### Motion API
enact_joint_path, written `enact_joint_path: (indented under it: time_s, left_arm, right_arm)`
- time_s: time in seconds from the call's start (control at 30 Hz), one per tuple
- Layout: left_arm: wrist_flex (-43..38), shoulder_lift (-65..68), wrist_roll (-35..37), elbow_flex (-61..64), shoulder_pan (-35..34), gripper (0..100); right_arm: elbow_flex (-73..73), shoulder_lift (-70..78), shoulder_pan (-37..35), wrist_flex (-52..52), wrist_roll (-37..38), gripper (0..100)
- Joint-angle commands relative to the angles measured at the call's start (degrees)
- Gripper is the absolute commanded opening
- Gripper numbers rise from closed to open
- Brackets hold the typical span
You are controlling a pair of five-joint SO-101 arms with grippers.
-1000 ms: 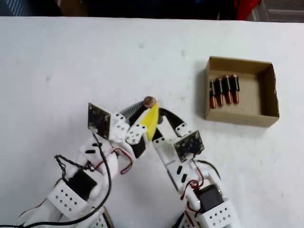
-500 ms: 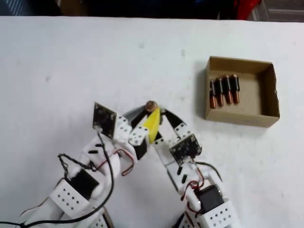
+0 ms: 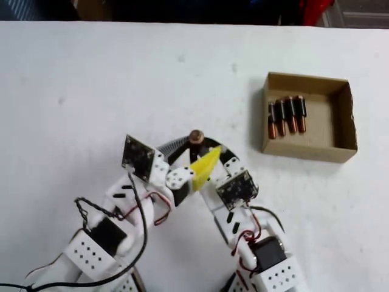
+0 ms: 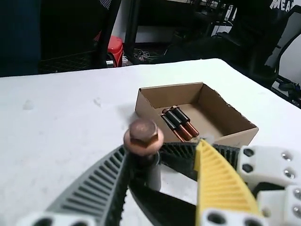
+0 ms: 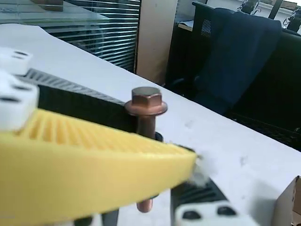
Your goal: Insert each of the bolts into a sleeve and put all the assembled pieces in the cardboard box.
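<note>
**Bolt held aloft where two arms meet, box waiting to one side**

The bolt (image 3: 195, 137) is pictured upright and clear of the white table (image 3: 91, 79), at the spot where both arms converge. The black jaws of the right gripper (image 3: 196, 145) appear to be closed on its shank just under the copper head. The grip is partly hidden by the yellow finger (image 3: 205, 164), and whether a sleeve is on the shank cannot be told. The left gripper (image 4: 163, 149) is spread wide with nothing held, its grey finger (image 3: 170, 143) beside the bolt and its yellow finger swung well away.

The handover to the right gripper is judged to be the step in hand. The box stands well apart on the right arm's side, with four assembled pieces (image 3: 287, 117) laid side by side in it. The yellow finger, lying across the right arm's front, should be drawn clear first. The bolt should then be kept firmly gripped and set on the bare box floor beside the row, not on top of it.

The table is plain, with a few faint marks. Beyond it, a dark chair (image 5: 235, 56) and window blinds (image 5: 94, 23) can be made out.
</note>
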Motion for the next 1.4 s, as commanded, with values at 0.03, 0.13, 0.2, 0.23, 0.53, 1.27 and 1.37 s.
enact_joint_path:
  time_s: [0.03,0.13,0.2,0.23,0.53,1.27,1.37]
  left_arm:
    - [-0.62,-0.31,-0.26,-0.09,-4.18,23]
    - [-0.88,-0.31,-0.53,-0.18,-4.79,23]
    - [-0.97,-0.31,-0.53,-0.26,-5.14,23]
    - [-0.97,-0.31,-0.53,-0.26,-5.41,23]
    - [-0.44,-0.40,-0.53,-8.00,-10.51,23]
    - [50.11,-0.40,-9.05,-34.81,-28.00,2]
    - [55.30,-0.40,-9.14,-35.16,-29.41,2]
  right_arm:
    - [-0.70,-0.84,-0.31,-1.27,0.26,1.7]
    - [-0.70,-0.84,-0.31,-1.27,0.26,1.7]
    - [-0.70,-0.84,-0.31,-1.27,0.26,1.7]
    - [-0.70,-0.84,-0.31,-1.27,0.26,1.7]
    - [0.88,-0.84,-0.13,-1.27,0.26,1.7]
    - [1.14,-0.84,0.04,-1.19,0.70,1.7]
    - [1.14,-0.66,0.04,-1.19,0.70,1.7]
